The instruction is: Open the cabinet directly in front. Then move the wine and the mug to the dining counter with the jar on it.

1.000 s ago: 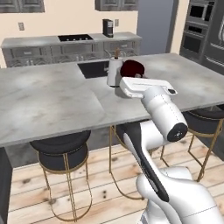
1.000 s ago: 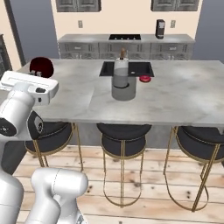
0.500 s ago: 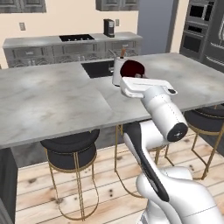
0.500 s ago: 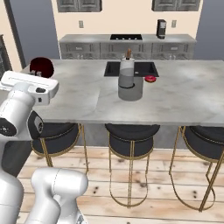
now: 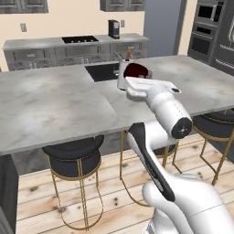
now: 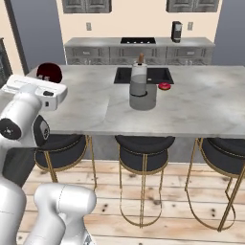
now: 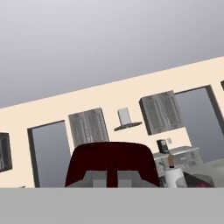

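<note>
The marble tabletop (image 6: 201,107) spans mid-frame; the jar (image 6: 142,97) at centre has the wine (image 6: 139,72) behind it. At left, the claw (image 6: 48,79) is clenched on the mug (image 6: 49,72); stools (image 6: 142,153) line the near edge.

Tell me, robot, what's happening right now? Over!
End effector shut on the mug, held above the dining counter. Wine and jar already standing there by the sink. Nothing in the way.

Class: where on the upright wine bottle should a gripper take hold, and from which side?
Probably the wine bottle's labelled body, approached level from one side: it stands upright, and the jar covers its lower part on the robot's side.
</note>
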Robot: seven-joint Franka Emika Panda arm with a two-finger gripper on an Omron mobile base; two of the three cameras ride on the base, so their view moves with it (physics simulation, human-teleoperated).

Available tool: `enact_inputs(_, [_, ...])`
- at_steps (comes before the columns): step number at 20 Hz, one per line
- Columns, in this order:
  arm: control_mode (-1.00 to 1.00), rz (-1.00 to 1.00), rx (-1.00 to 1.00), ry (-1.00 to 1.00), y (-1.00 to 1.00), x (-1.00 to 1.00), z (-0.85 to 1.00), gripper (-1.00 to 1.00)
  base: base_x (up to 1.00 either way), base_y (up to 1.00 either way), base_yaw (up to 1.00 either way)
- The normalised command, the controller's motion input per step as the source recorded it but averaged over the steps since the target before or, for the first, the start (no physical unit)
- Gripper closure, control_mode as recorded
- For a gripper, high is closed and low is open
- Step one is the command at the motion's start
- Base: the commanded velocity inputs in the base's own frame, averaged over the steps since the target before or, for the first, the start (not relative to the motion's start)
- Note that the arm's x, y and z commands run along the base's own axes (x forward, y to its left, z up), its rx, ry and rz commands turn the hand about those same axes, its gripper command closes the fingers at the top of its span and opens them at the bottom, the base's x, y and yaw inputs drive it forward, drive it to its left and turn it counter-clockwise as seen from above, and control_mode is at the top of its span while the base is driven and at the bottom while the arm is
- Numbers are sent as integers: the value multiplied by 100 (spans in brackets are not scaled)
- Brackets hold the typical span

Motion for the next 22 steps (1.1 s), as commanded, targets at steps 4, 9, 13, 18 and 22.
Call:
enact_inputs(4, [-100, 1, -2, 40, 0, 49, -8, 100, 0, 0, 0])
enact_inputs(9, [-100, 8, -6, 48, 0, 10, -52, 100, 0, 0, 0])
enact_inputs(13, [-100, 11, -7, 40, -1, 0, -62, 100, 0, 0, 0])
enact_inputs(18, [-100, 0, 0, 6, 0, 2, -10, 100, 0, 0, 0])
enact_inputs(22, [-100, 0, -3, -5, 0, 4, -28, 100, 0, 0, 0])
